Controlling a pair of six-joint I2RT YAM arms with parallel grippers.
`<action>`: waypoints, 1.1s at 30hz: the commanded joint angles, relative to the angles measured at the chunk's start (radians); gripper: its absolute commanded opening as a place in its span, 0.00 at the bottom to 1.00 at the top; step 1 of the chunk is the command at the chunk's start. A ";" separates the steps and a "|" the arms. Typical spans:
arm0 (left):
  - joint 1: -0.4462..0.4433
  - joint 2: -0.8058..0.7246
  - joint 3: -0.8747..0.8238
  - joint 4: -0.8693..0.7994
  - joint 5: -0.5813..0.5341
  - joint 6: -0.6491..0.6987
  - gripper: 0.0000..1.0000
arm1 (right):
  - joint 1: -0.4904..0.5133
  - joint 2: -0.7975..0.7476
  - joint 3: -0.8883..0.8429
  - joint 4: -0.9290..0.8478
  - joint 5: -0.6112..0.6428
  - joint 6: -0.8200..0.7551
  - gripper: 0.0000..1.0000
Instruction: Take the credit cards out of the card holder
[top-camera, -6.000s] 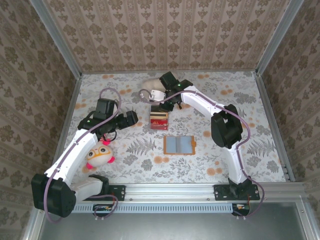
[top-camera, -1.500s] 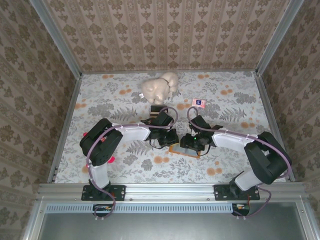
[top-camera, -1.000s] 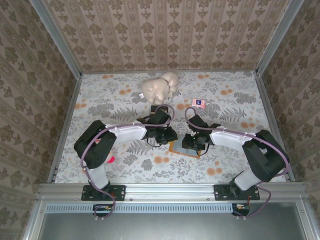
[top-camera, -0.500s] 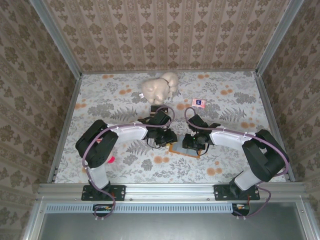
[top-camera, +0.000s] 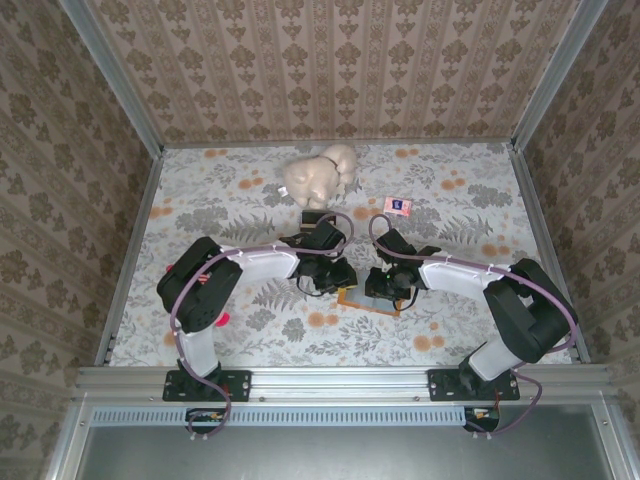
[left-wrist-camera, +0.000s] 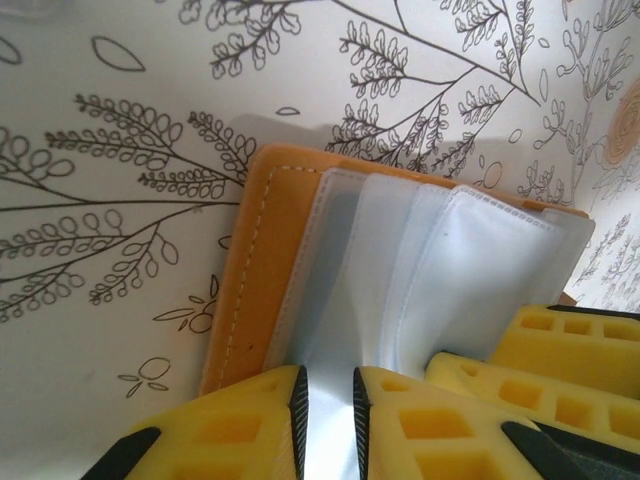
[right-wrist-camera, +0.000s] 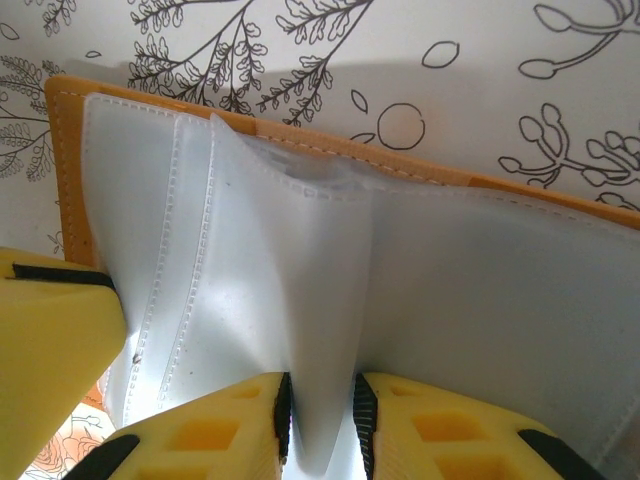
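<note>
card holder (left-wrist-camera: 262, 270) lies open and flat on the flowered table (top-camera: 250, 200), between the two wrists, near the middle front. it is light and floppy: a soft orange cover with thin, slick, translucent pocket sleeves (right-wrist-camera: 300, 270) that buckle when pulled. best hold is a sleeve's free edge, with the other arm pinning the cover so the holder doesn't lift. sleeves look empty in both wrist views, no red card showing inside.

left gripper (left-wrist-camera: 327, 410) is nearly closed, its yellow fingers part open above the sleeves, pinching nothing. right gripper (right-wrist-camera: 318, 420) is the same, around a raised sleeve fold but not clamped - the jaws still stand a little apart.

credit cards (top-camera: 311, 218): probably the small pink and blue card lying behind the right gripper, apart from the holder - too small to be sure.
</note>
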 joint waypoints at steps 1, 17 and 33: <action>-0.009 0.016 0.028 -0.042 -0.013 0.034 0.24 | -0.003 0.044 -0.021 -0.062 0.070 -0.008 0.28; -0.038 0.083 0.070 0.032 0.089 0.039 0.09 | -0.107 -0.007 -0.090 0.098 -0.163 0.026 0.35; -0.038 0.059 0.018 0.208 0.174 -0.001 0.01 | -0.256 -0.148 -0.159 0.239 -0.365 0.079 0.45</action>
